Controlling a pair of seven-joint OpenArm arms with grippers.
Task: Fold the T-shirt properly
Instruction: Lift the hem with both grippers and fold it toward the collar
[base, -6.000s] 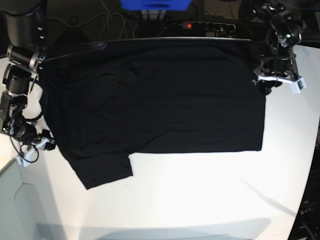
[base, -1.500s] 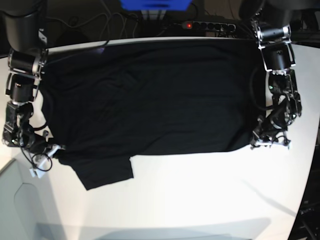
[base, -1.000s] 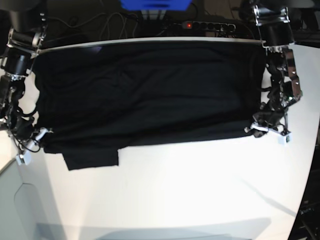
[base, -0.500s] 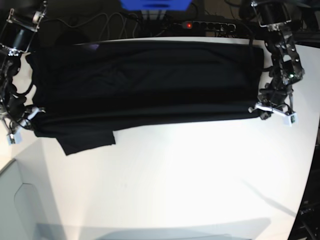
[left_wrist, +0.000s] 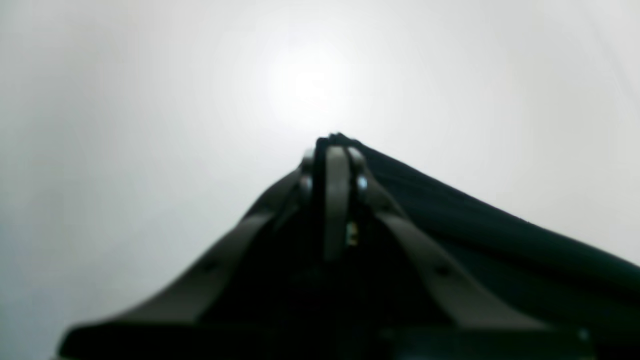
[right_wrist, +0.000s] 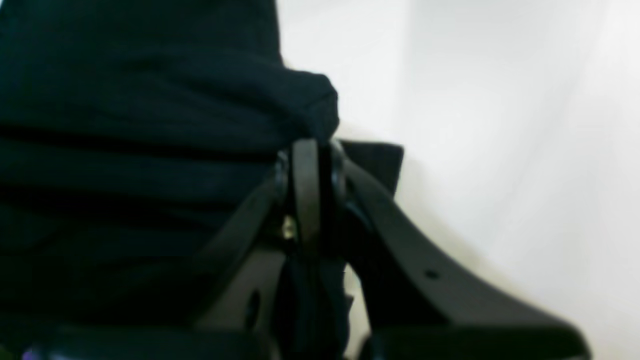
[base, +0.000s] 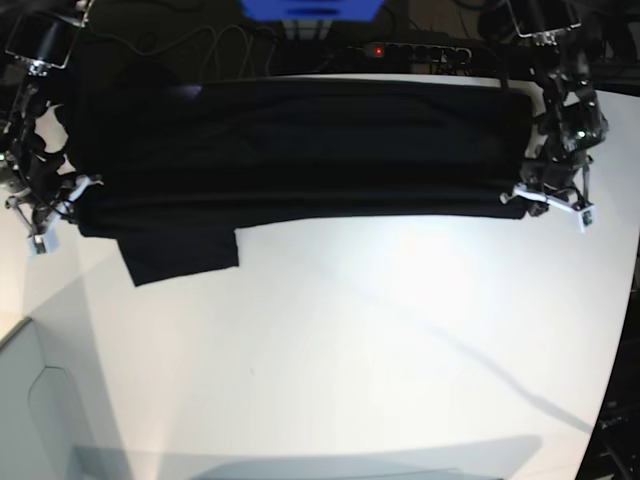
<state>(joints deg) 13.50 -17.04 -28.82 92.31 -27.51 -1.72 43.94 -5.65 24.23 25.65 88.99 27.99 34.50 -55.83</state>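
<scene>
Soft, thin black cotton T-shirt (base: 290, 150): limp, sags between grips. Left hand (base: 527, 199) and right hand (base: 72, 192) both pinch its near edge; corners suit.

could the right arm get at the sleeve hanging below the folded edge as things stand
Probably not yet. The right gripper is shut on the T-shirt at its front edge, so it would have to let go first. The sleeve itself lies flat on the table close by, with nothing over it.
</scene>
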